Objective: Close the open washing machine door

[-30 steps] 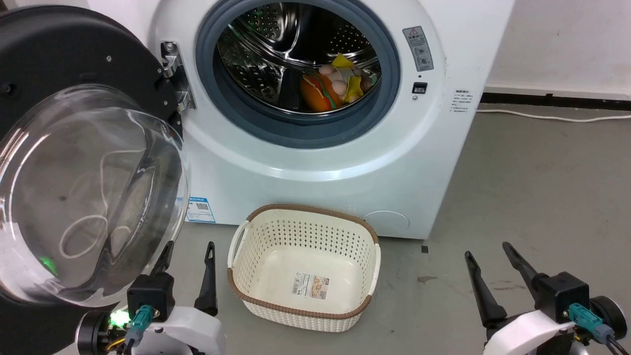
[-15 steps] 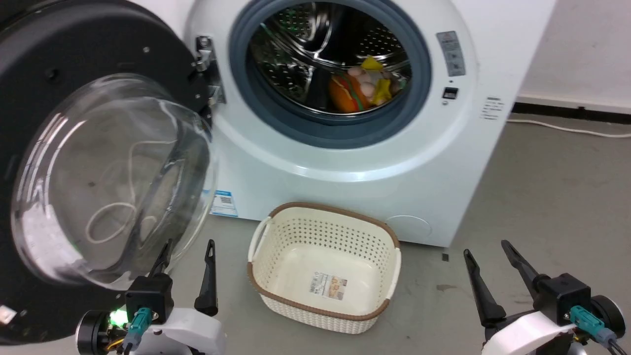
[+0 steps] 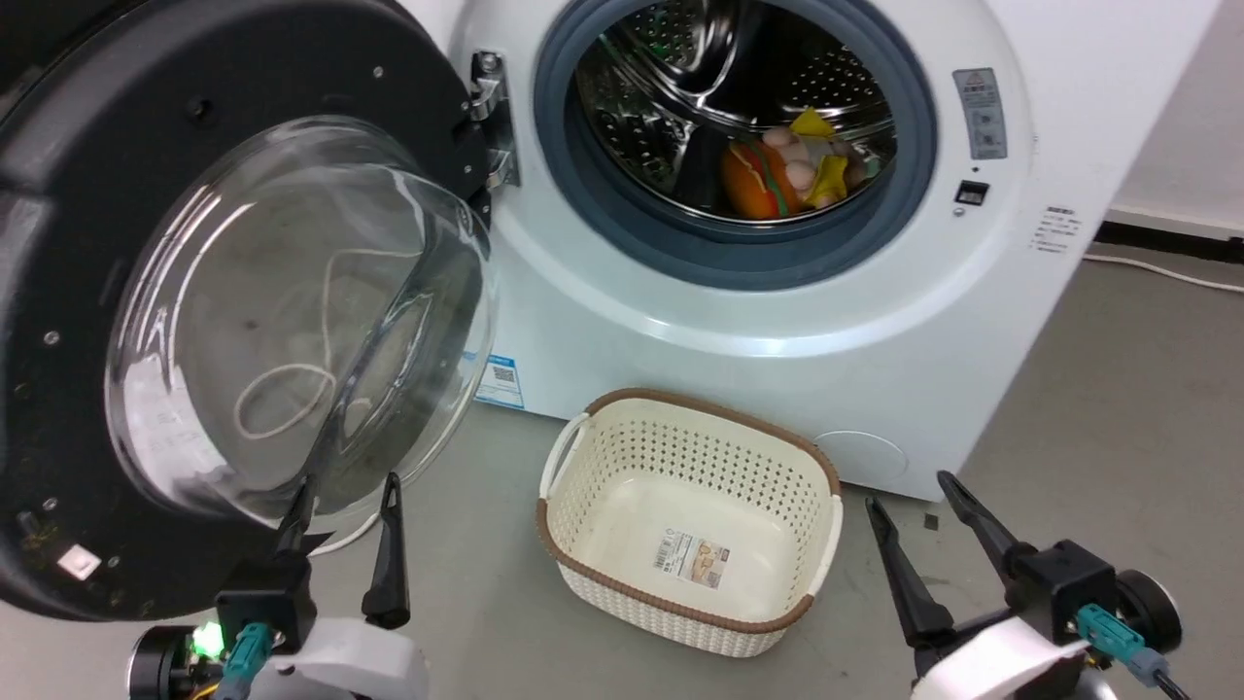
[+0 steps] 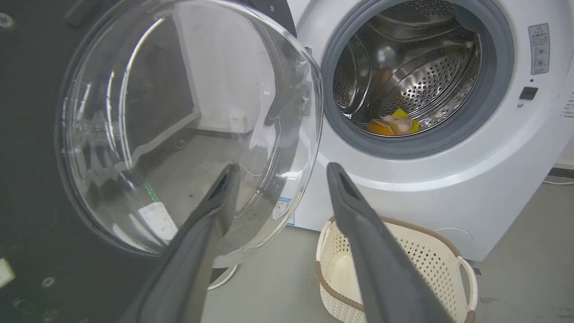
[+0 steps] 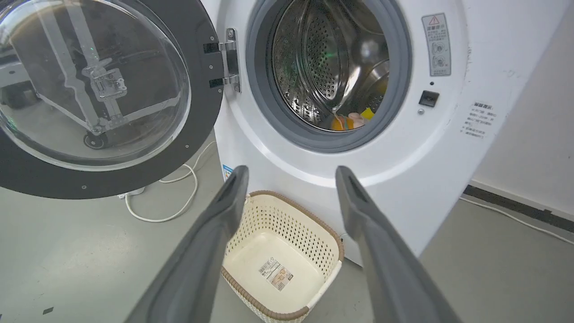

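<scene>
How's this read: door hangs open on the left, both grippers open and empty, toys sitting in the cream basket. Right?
Not the toys: the head view shows them inside the washing machine, and the cream basket holds none. The rest is right.

The washing machine door (image 3: pixel 292 321) hangs wide open at ten o'clock, bulging just ahead of the left gripper (image 3: pixel 350 479). At twelve, a cream basket (image 3: pixel 632 593) stands close before the washing machine (image 3: pixel 758 331). Bare floor (image 3: pixel 1118 389) lies free at two o'clock.
</scene>
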Controlling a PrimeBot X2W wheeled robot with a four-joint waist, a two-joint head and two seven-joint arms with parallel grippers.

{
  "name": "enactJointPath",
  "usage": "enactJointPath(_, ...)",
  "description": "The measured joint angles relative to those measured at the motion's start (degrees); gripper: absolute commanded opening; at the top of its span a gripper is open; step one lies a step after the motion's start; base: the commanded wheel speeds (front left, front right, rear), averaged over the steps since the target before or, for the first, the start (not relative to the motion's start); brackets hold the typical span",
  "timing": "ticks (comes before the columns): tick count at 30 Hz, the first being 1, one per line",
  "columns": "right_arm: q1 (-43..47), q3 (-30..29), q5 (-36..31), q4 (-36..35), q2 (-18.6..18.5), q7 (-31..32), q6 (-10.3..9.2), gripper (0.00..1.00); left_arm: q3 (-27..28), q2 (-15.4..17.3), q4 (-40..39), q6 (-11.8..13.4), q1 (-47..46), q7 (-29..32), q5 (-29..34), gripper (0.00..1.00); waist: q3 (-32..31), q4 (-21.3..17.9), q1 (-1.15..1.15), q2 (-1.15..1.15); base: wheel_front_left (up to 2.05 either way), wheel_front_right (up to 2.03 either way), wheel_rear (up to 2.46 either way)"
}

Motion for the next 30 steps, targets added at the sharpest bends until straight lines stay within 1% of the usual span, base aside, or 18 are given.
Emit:
enactJointPath(7, -1.6, 1.87, 0.42, 1.01, 0.0, -0.88, 0.0, 1.0, 0.45, 0.0, -0.89, 0.49, 0.63, -0.74, -0.33, 1.0, 0.3, 1.77, 0.0, 0.0, -0.09, -0.09, -0.09)
enactJointPath(29, -2.0, 5.2, 0.59, 2.49, 0.0, -3.45, 0.0, 1.0, -0.55, 0.0, -2.68, 2.45, 2.04, -3.38, -1.54, 1.0, 1.13, 7.4, 0.0, 0.0, -0.06, -0.06, -0.06)
enactJointPath(30, -2.08, 5.23, 0.67, 2.55, 0.0, -3.64, 0.0, 1.0, -0.58, 0.0, -2.68, 2.45, 2.05, -3.54, -1.58, 0.82, 1.19, 7.66, 0.0, 0.0, 0.0, 0.0, 0.0)
